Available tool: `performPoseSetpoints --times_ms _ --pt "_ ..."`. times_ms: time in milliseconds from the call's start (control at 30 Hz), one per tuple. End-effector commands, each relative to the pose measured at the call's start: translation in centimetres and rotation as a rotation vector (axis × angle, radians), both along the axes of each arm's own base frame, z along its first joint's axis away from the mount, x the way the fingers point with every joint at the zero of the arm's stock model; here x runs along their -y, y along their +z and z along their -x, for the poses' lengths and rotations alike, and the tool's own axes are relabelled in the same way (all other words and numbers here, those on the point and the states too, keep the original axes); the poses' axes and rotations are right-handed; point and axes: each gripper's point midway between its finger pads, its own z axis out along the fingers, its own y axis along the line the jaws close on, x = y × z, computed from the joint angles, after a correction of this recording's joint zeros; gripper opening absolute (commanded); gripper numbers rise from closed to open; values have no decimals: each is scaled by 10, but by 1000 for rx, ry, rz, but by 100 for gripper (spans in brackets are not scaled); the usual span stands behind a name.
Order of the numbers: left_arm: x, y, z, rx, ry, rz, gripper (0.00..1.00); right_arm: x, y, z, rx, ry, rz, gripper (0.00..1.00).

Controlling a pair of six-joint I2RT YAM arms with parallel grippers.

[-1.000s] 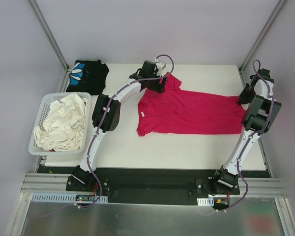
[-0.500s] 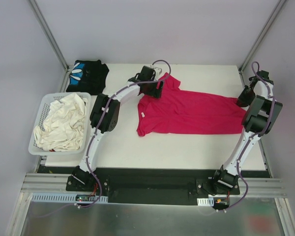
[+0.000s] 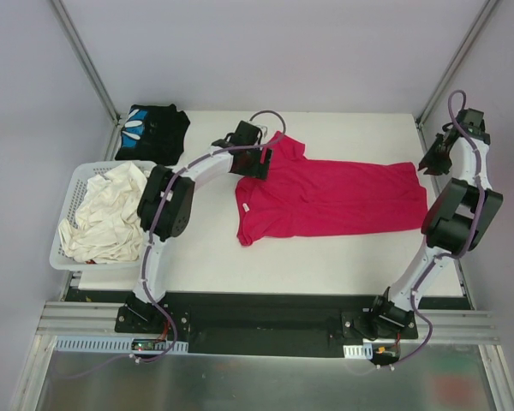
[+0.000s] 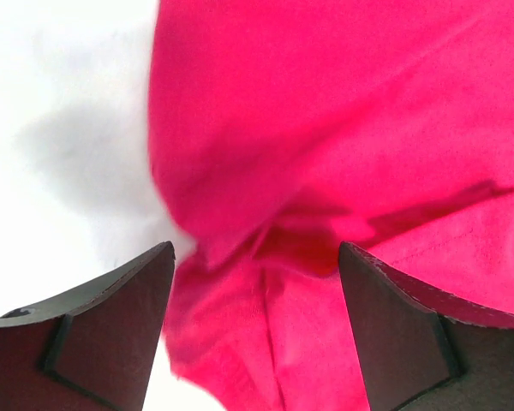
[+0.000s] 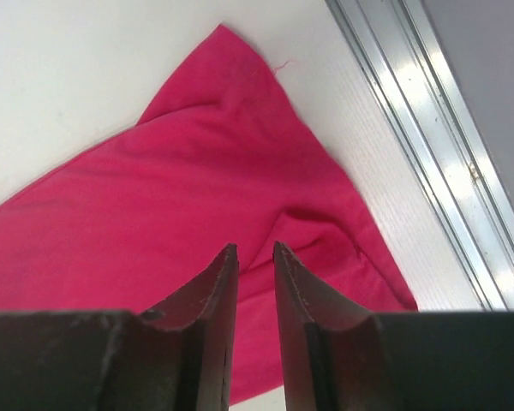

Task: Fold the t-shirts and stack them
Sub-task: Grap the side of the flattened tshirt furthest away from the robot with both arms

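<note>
We see the plain bright red cloth t-shirt spread flat on the white desk, neck toward 9 o'clock, hem toward 3 o'clock | black cloth t-shirt with blue-and-white print at 10 o'clock | left tool wide apart over the red sleeve, holding nothing | right tool a little apart above the hem corner, holding nothing

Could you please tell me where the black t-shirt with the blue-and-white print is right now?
In the top view the black t-shirt lies at the far-left corner of the table, just beyond the white plastic lattice basket and left of the left gripper.
</note>
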Motion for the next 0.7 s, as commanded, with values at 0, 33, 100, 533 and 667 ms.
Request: performPoseSetpoints --times_ms 0,33,100,533,667 --pt "-29 52 19 39 119 -6 76 -16 34 12 74 7 3 27" --pt "-33 46 30 15 125 -14 76 -19 43 15 94 8 6 27" --pt "-36 57 41 28 144 -19 76 -31 47 17 111 26 -27 27" --pt "33 116 89 88 -143 69 79 -227 0 27 87 435 -222 33" --pt "54 113 114 64 -226 57 79 -243 -16 31 56 445 -231 33"
